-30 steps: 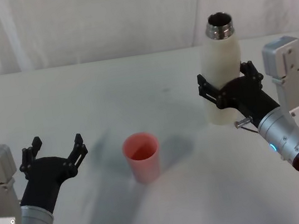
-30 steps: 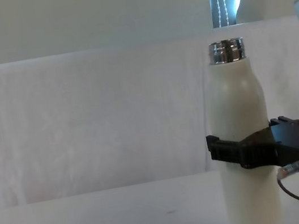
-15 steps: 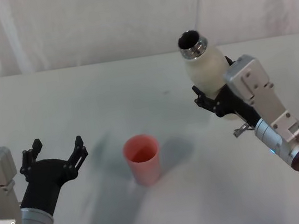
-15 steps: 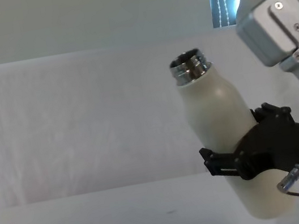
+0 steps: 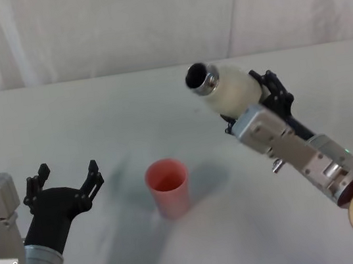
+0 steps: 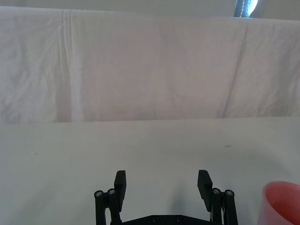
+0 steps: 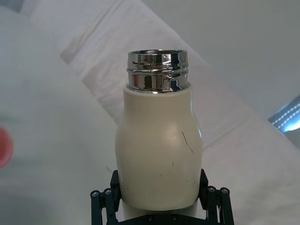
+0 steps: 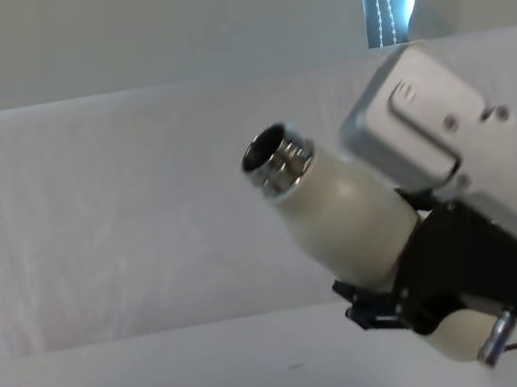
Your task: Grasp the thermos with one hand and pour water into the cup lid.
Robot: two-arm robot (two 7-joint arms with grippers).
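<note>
Above table, thermos [image 5: 233, 90] tilted further (leftward)

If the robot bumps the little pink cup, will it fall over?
Probably yes. The cup lid is small beside the thermos and looks empty, so it is likely light. It stands free on the table, narrowing toward its base, so a nudge from the tilted thermos in the right gripper could tip or slide it.

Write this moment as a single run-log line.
right gripper: shut on thermos, tilted toward cup lid | left gripper: open, idle | pour: not begun
</note>
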